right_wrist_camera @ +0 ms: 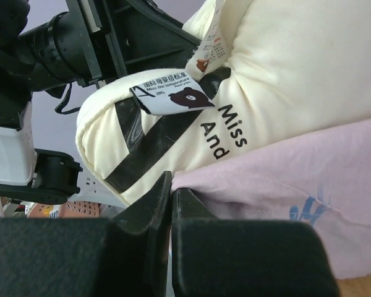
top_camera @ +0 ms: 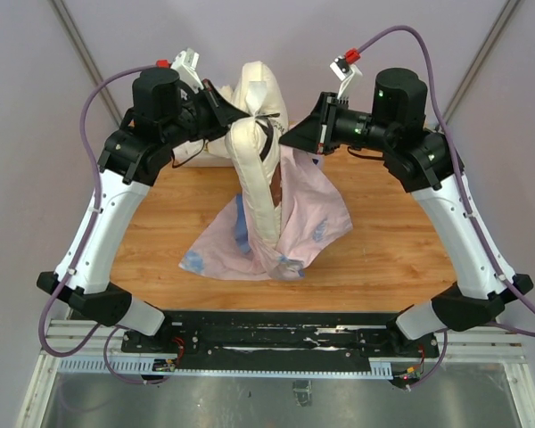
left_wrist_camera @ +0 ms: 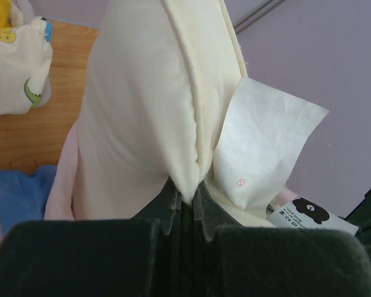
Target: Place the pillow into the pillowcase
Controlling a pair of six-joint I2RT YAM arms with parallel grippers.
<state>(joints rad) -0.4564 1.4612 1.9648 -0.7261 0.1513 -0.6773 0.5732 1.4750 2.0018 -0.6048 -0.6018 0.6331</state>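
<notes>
The cream pillow hangs lifted and folded over the table's middle, its lower end inside the pink pillowcase. My left gripper is shut on the pillow's top seam. The left wrist view shows that seam pinched between the jaws, the pillow rising above them and a white tag beside them. My right gripper is shut on the pillowcase's upper edge. In the right wrist view the jaws clamp the pink pillowcase, with the pillow, black-striped and lettered, just behind it.
White patterned cloths with a bit of yellow lie at the back left of the wooden table, behind the left arm. The pillowcase's lower part spreads on the table towards the near edge. The left arm stands close to the right gripper.
</notes>
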